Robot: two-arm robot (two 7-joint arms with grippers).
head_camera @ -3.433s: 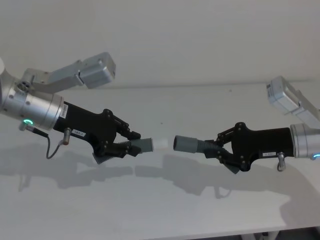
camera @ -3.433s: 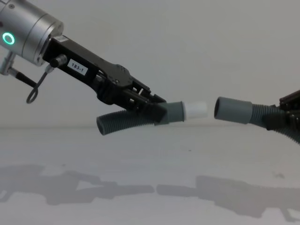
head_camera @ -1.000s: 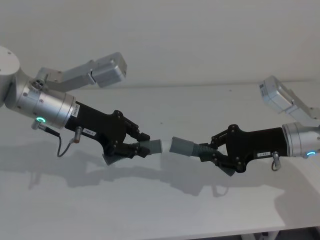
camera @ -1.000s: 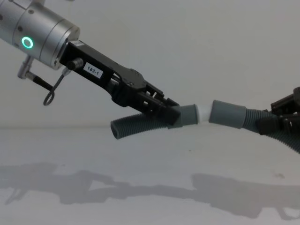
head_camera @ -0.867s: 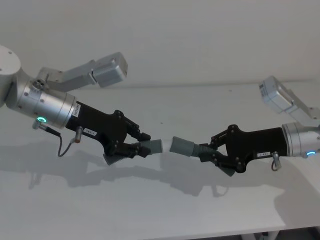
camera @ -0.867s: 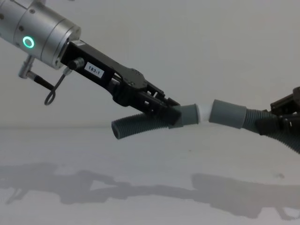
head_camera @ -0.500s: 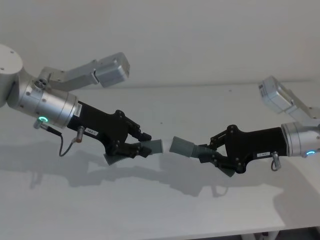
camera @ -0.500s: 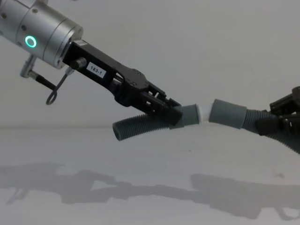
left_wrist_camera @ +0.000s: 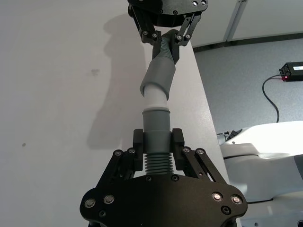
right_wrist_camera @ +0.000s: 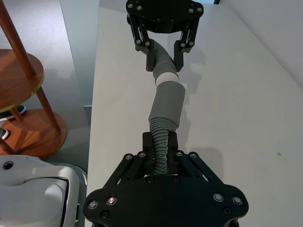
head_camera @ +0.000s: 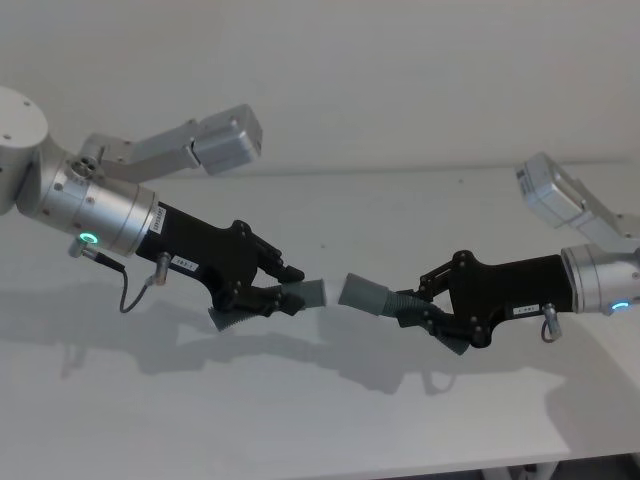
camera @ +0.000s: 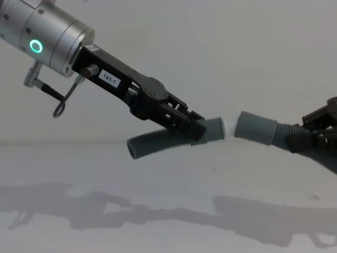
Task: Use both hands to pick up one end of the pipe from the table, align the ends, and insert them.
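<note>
Both pipe pieces hang in the air above the white table (head_camera: 330, 420). My left gripper (head_camera: 287, 289) is shut on the rear part of the grey cuff, where it meets the ribbed hose, and that hose's loose end (camera: 138, 147) trails down behind the fingers. From this cuff a white tip (left_wrist_camera: 155, 97) points at the other piece. My right gripper (head_camera: 424, 301) is shut on the ribbed part (right_wrist_camera: 160, 136) of the second hose, behind its wider cuff (camera: 256, 127). The white tip (right_wrist_camera: 166, 78) meets the mouth of the wide cuff (left_wrist_camera: 159, 75), and the two pieces sit at a slight angle to each other.
Shadows of both arms fall on the bare table below. A wooden stool (right_wrist_camera: 19, 90) and a white robot base (right_wrist_camera: 33, 194) stand off the table's edge. A cable and a small black box (left_wrist_camera: 293, 70) lie on the floor beyond the table's other side.
The gap between the two ends has closed: the left gripper moved right and the right gripper moved left until the white tip reached the wide cuff. Over the last second almost nothing has moved.
</note>
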